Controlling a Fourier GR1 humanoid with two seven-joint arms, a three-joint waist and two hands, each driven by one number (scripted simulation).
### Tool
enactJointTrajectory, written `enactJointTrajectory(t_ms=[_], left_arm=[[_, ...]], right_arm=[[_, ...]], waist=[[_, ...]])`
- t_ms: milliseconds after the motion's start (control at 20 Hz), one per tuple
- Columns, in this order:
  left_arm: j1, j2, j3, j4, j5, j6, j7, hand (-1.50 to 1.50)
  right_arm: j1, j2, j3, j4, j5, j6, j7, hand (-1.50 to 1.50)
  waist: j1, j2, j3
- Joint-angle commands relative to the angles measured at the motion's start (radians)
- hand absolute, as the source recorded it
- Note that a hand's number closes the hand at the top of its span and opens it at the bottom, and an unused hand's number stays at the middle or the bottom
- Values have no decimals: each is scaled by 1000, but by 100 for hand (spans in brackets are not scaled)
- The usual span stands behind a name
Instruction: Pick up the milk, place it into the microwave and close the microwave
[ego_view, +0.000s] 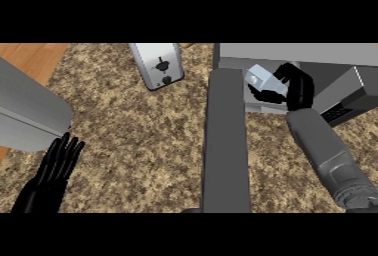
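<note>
Nearest you, the left robot hand (57, 160) rests at the lower left over the speckled counter (140, 130), fingers straight and holding nothing, while the open microwave door (225, 145) stands edge-on up the middle. Farther on, your right robot hand (291, 87) is curled around the milk (264, 80), a small pale, bluish-white carton, tilted, at the mouth of the microwave (295, 55). A toaster (156, 65) sits at the far edge, left of the microwave.

A toaster (156, 65) stands on the speckled counter (140, 140) at the far middle. A grey appliance (26, 115) sits at the left edge.
</note>
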Motion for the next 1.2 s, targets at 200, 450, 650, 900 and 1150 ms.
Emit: enactJointTrajectory(t_ms=[200,450,650,900,1150], left_arm=[[-19,3,-28,-17,-62,24,21,-150],[-19,-15,-63,0,-117,39,-4,-150],[-47,-8,-45,11,-97,33,10,-150],[-37,1,-46,2,-66,-5,10,-150],[-30,-22,-73,8,-98,6,-17,-150]], right_arm=[[-54,-54,21,89,57,-137,49,-150],[-104,-41,50,126,92,-127,98,-150],[-101,-45,54,129,94,-33,78,-150],[-83,-38,11,90,49,69,8,-150],[-53,4,-33,54,3,120,-83,-150]], waist=[[40,15,1],[45,13,1],[40,16,2],[39,16,3],[23,7,2]])
